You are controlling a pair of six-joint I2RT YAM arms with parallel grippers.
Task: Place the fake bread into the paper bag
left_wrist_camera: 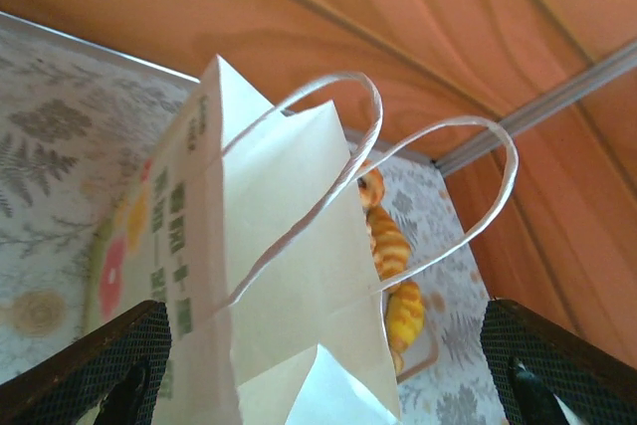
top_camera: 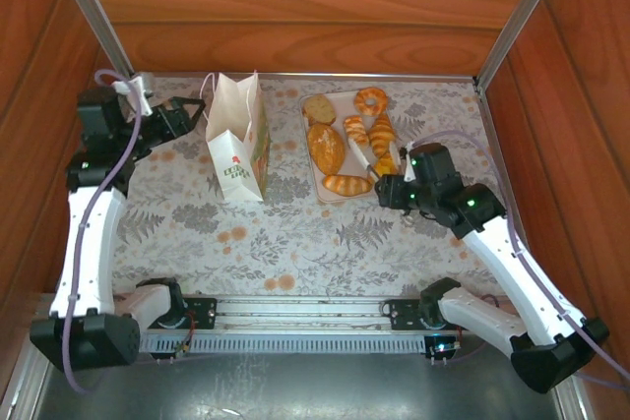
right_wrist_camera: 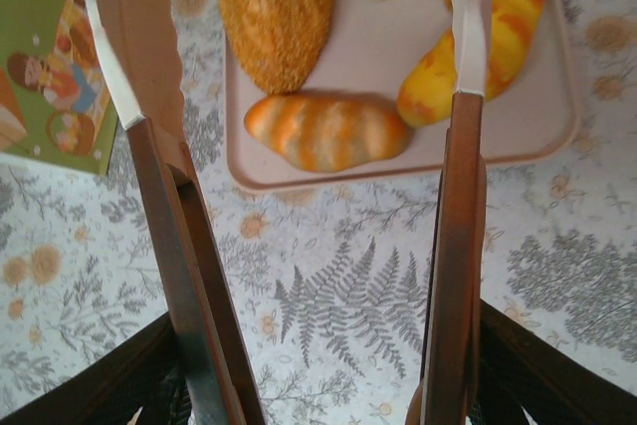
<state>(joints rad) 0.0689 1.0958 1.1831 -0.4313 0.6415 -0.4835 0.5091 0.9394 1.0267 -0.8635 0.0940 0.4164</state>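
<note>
Right pincer (top_camera: pixel 393 190) is clamping the handles of the tongs (right_wrist_camera: pixel 466 37). The blades are standing apart and hanging over the near edge of the tray (right_wrist_camera: pixel 388 57), with a striped roll (right_wrist_camera: pixel 323 131) lying between their tips and touched by neither. Left pincer (top_camera: pixel 185 118) is hovering just beside the bag (top_camera: pixel 236 140), its jaws spread wide with the bag's near edge between them; whether a finger is touching the paper I cannot tell. The bag is standing upright on the table (top_camera: pixel 295 243), left of the tray and a little apart from it, its handles sticking up. All the bread (top_camera: pixel 326 148) that is showing, about seven pieces, is lying on the tray: the loaf (right_wrist_camera: pixel 277 12) beside the roll, with a slice (top_camera: pixel 318 108), a ring (top_camera: pixel 371 98) and croissants (top_camera: pixel 382 132) further back. Nothing is being carried and the bag's inside is hidden, so by my reading the task is only beginning, with no piece looking moved yet. The whole run is remaining: closing the tongs on a piece, most likely the roll, lifting it across to the bag's mouth, dropping it in, and repeating for every other piece.
</note>
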